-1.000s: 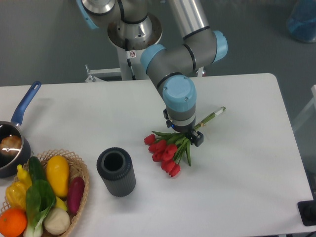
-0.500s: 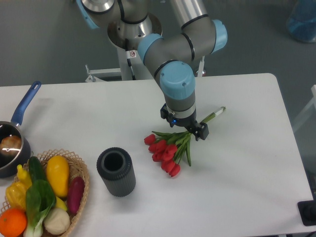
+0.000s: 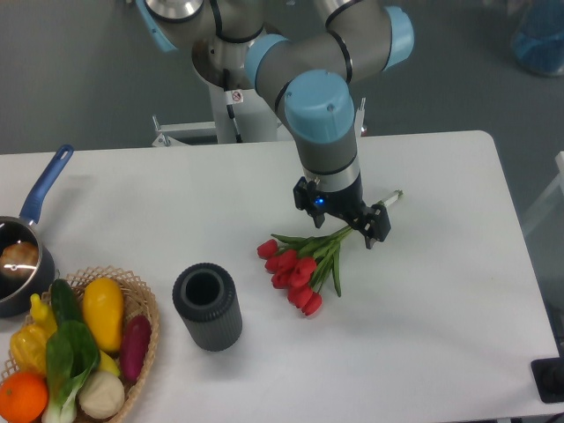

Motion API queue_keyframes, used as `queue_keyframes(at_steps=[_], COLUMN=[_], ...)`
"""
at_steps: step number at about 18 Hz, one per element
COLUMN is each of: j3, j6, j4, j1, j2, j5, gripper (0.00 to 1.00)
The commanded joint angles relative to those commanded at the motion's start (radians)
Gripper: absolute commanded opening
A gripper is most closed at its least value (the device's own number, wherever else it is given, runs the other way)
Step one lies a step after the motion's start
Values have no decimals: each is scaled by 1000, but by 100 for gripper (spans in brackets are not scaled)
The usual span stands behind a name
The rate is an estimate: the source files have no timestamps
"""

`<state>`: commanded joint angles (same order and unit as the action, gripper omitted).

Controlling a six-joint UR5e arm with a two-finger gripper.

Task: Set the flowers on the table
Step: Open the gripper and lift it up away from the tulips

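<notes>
The flowers (image 3: 296, 269), a bunch of red tulips with green leaves and pale stems, lie flat on the white table (image 3: 441, 300) near its middle. The heads point to the lower left and the stem ends reach up right to about (image 3: 392, 196). My gripper (image 3: 342, 213) hangs well above the stems with its jaws spread apart. It holds nothing.
A dark grey ribbed cylindrical vase (image 3: 207, 307) stands upright left of the flowers. A wicker basket (image 3: 145, 300) of produce sits at the front left corner. A pot with a blue handle (image 3: 40, 198) is at the left edge. The robot base (image 3: 233, 62) is behind the table.
The gripper has risen and shifted slightly right. The flowers stay lying on the table.
</notes>
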<state>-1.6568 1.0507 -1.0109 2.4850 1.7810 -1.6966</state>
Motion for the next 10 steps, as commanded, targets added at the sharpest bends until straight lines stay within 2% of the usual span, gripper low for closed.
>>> queue_keyframes(at_steps=[4, 10], j3=[12, 20], j6=[12, 20], j4=[6, 21], j1=[37, 98], j2=[-23, -54], j5=[24, 158], gripper=[100, 100])
